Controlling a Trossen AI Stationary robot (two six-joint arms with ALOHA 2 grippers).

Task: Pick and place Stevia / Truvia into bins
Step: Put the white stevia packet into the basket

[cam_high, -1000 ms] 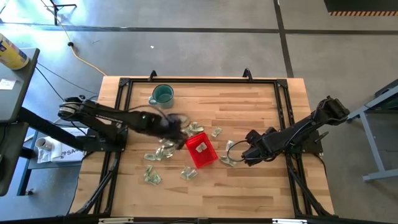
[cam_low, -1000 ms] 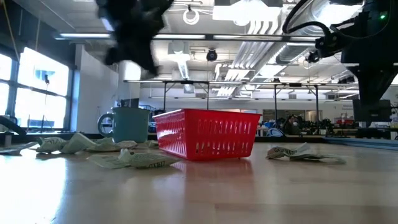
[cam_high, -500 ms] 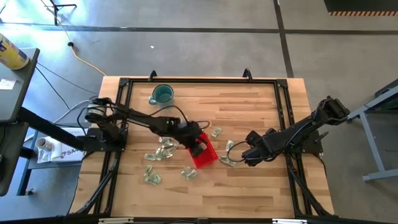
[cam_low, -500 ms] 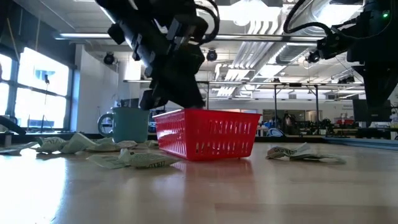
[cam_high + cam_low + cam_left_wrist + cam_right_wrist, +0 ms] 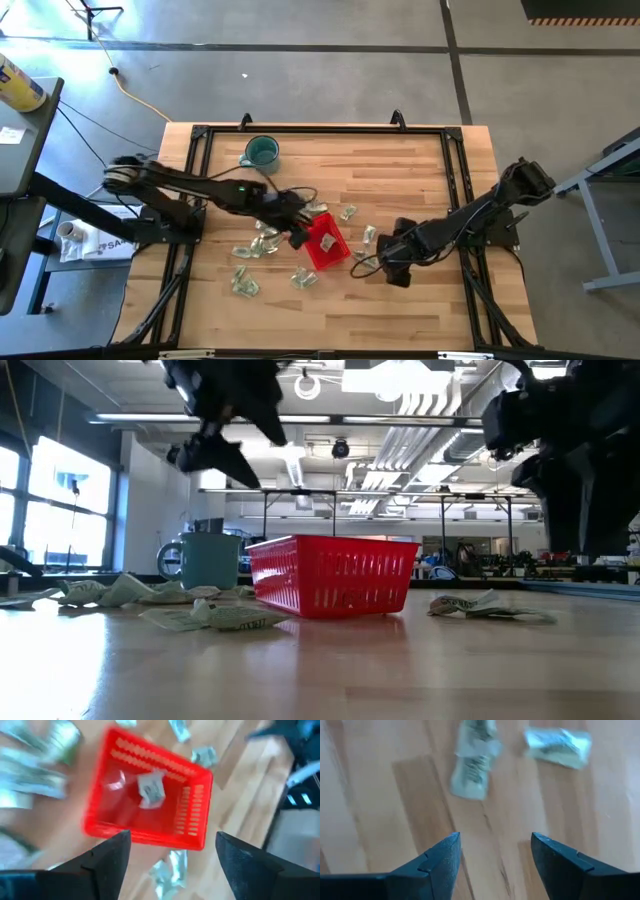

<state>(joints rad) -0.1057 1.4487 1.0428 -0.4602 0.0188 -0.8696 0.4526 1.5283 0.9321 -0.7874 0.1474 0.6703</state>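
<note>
While one pale green-and-white paper sachet [image 5: 151, 790] sat in the square red plastic bin [image 5: 192, 817] just ahead of the released, empty left end effector [image 5: 172, 852], loads were left on the wooden tabletop [image 5: 400, 160].

The left gripper [image 5: 297, 238], over the red bin [image 5: 325, 243] half a second ago, now sits back at its left edge, fingers apart. The right gripper [image 5: 392, 272] shifts nearer the table's front edge, close to the sachets [image 5: 364, 258].

One red bin [image 5: 324, 243], one teal mug [image 5: 261, 152], roughly a dozen sachets [image 5: 244, 284].
</note>
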